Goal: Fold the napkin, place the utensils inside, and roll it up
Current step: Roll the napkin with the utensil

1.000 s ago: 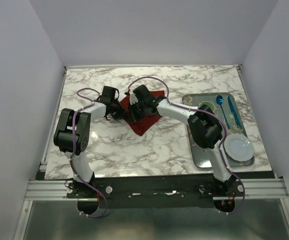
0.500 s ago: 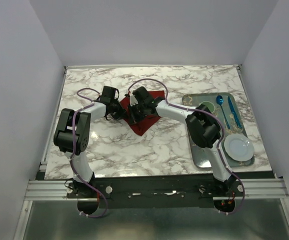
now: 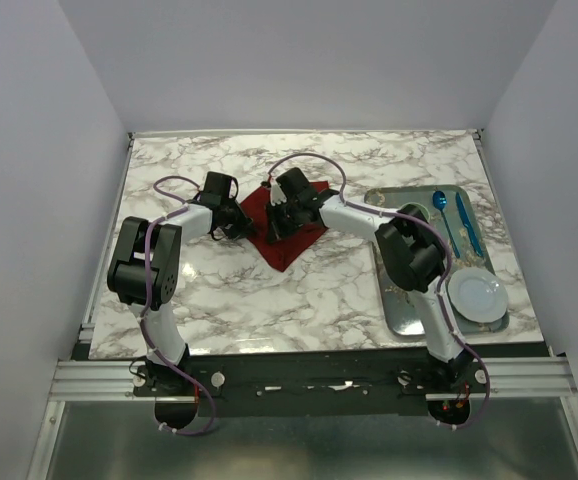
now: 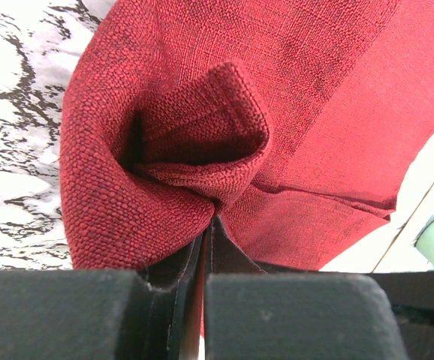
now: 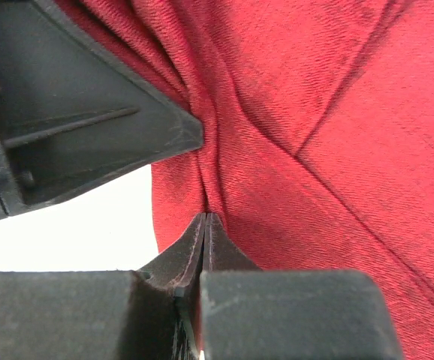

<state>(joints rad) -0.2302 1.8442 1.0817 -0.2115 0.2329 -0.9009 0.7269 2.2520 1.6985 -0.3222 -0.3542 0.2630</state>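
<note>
Our napkin [image 3: 282, 252] lies crumpled on the table [image 3: 299, 300], left of the tray [image 3: 401, 318]; the left gripper [image 4: 206, 238] and right gripper [image 5: 205, 225] each pinch a fold of it. It looks light, limp and grippy, so we would hold corners or hems, not bulk.

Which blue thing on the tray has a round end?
The blue spoon, the one nearer the green round dish. Its far end is a round bowl, while the other blue utensil beside it is long and straight.
</note>
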